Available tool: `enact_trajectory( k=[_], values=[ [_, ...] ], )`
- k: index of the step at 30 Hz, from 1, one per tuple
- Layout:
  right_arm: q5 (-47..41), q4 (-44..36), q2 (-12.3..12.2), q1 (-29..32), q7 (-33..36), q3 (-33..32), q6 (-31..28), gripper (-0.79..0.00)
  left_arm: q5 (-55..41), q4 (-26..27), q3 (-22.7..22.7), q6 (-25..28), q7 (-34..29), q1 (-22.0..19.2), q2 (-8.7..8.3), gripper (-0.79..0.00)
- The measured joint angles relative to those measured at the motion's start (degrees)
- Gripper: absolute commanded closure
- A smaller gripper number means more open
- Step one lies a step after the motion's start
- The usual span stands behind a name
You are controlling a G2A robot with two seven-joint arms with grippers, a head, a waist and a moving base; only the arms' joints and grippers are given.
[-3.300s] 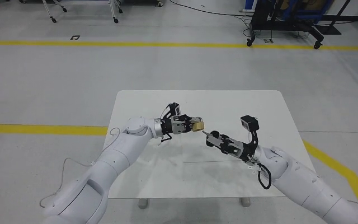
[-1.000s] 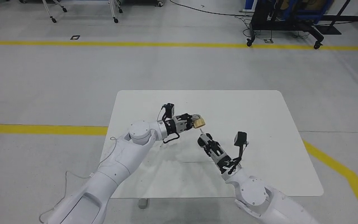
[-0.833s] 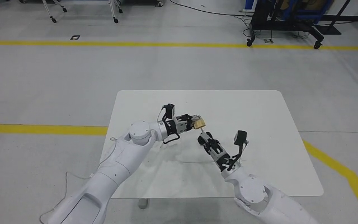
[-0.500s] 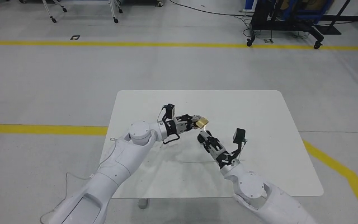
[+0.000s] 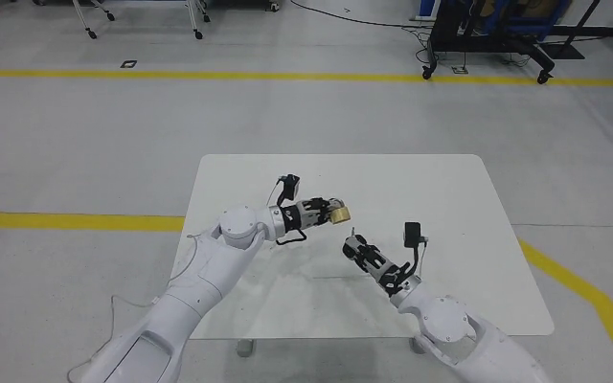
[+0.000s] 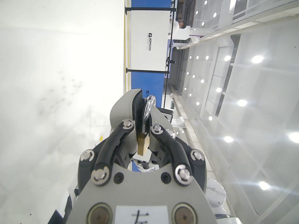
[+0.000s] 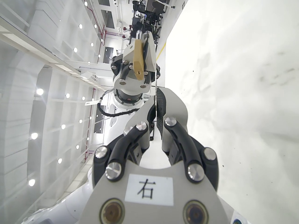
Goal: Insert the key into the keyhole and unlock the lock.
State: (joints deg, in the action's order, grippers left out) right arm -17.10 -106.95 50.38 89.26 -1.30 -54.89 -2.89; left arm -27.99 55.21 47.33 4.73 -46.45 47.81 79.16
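From the top, your left tool (image 5: 329, 211) grips the gold lock (image 5: 338, 213) above the white tabletop (image 5: 431, 182). Your right tool (image 5: 351, 246) is near it, not touching. In the left wrist view, the lock sits squeezed between the fingers (image 6: 122, 110). In the right wrist view, your right tool pinches the thin key (image 7: 155, 94), apart from the lock.

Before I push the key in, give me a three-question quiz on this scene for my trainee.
1. Which pincer holds the small brass padlock?
2. True or false: the thin silver metal key is not yet in the keyhole.
3. The right pincer is: A open; B shut on the key; C shut on the padlock.
Key: 1 the left pincer; 2 true; 3 B.
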Motion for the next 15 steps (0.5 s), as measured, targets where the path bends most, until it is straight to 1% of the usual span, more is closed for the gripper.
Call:
enact_trajectory(
  k=[3,6,15],
  values=[
    [1.1,-1.5,-0.2,1.6,1.5,-1.4,0.8,0.000,1.1,0.3,-0.2,0.0,-0.1,0.1,0.06,0.000],
    [1.3,-2.2,-0.1,1.9,3.0,-2.0,1.6,0.000,1.5,0.4,-0.1,0.0,-0.2,0.2,0.14,0.000],
    [-0.2,-1.0,1.0,-0.3,7.5,-1.6,2.8,0.000,1.7,0.4,0.5,-0.2,-1.9,0.5,0.24,0.000]
  ],
)
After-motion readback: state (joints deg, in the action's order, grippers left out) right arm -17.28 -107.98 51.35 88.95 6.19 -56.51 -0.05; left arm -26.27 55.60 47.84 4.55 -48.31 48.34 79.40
